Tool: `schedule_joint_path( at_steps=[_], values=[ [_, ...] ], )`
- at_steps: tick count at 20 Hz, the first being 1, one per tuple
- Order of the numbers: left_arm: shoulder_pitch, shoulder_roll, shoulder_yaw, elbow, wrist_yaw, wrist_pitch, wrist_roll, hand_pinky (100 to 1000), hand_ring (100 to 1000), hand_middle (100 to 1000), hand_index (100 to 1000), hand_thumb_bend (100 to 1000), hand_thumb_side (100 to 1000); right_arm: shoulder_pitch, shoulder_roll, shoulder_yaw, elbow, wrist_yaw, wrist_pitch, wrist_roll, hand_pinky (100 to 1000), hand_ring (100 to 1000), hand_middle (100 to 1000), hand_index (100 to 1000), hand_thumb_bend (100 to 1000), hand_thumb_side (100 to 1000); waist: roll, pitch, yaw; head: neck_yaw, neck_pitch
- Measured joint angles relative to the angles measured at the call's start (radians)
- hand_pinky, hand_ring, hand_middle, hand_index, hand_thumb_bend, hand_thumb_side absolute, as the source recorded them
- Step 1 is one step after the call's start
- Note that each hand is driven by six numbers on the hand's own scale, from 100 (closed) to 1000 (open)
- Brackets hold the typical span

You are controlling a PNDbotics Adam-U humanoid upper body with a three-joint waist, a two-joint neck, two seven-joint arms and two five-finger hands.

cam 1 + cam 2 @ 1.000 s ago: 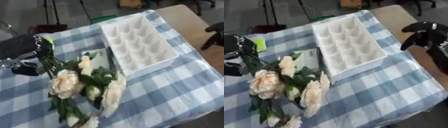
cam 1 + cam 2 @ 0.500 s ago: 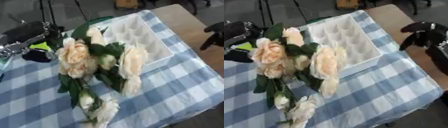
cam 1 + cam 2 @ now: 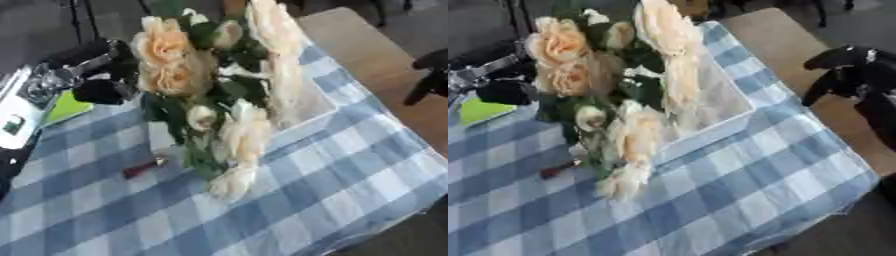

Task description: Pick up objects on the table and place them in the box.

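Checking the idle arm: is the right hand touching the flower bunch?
Apart. In the right eye view the right hand sits off the table's right side, with checked cloth between it and the flower bunch.

Both head eyes look steeply down, close over the checked table (image 3: pixel 350 165), sharing nearly everything

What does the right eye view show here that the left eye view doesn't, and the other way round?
Only the right eye view shows most of the right hand, out over the bare wood beyond the cloth; the left eye view catches just its edge. Only the left eye view shows a pale flat thing at its left edge. Both show the left hand at the flower bouquet, lifted in front of the white box, a small dark red thing and the checked tablecloth.
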Motion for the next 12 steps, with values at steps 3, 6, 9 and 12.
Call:
schedule_joint_path(
  at_steps=[3, 6, 9, 12],
  values=[
    [-0.035, -0.020, 0.007, 0.057, -0.028, 0.037, 0.044, 362, 277, 347, 605, 100, 526, -0.010, 0.001, 0.003, 0.000, -0.004, 0.006, 0.007, 577, 581, 739, 778, 100, 774, 0.011, 0.000, -0.029, 0.012, -0.010],
    [-0.042, -0.026, 0.009, 0.069, -0.077, 0.051, 0.098, 366, 276, 346, 610, 100, 481, -0.020, 0.010, 0.006, 0.000, -0.006, 0.012, 0.012, 577, 581, 739, 778, 100, 775, 0.015, 0.001, -0.042, 0.021, -0.014],
    [-0.045, -0.030, 0.007, 0.081, -0.133, 0.057, 0.156, 391, 287, 357, 629, 149, 496, -0.026, 0.016, 0.009, 0.000, -0.009, 0.017, 0.015, 577, 581, 739, 777, 100, 776, 0.020, 0.003, -0.059, 0.033, -0.020],
    [-0.045, -0.033, -0.005, 0.100, -0.190, 0.053, 0.212, 414, 301, 372, 649, 192, 538, -0.026, 0.018, 0.010, 0.000, -0.011, 0.023, 0.016, 577, 580, 739, 777, 100, 778, 0.025, 0.003, -0.065, 0.040, -0.020]
  ],
)
